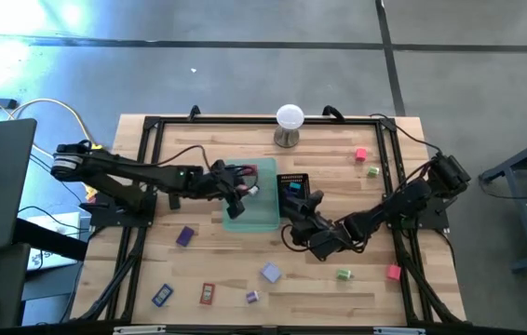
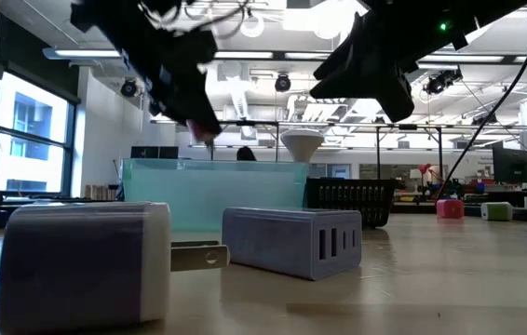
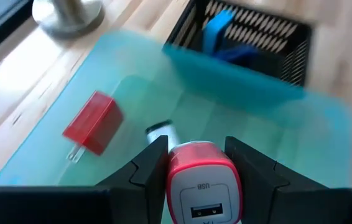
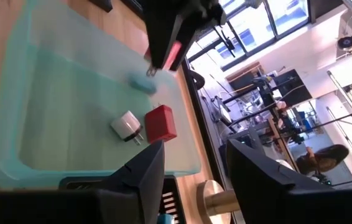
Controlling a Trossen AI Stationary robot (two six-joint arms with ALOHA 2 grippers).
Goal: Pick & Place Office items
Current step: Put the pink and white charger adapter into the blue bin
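Counter: pale wood-plank counter, grey concrete floor around.
Left gripper: above translucent green tray, clamped on pink-white USB charger.
Right gripper: beside tray, parted, empty.

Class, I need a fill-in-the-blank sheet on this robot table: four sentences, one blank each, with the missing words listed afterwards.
1. The left claw grips a pink-and-white USB charger above the translucent ____ tray.
2. Inside that tray lie a white charger and a ____ charger.
3. The blue item sits in the black ____ tray.
4. The right claw holds ____.

Missing words: green; red; mesh; nothing
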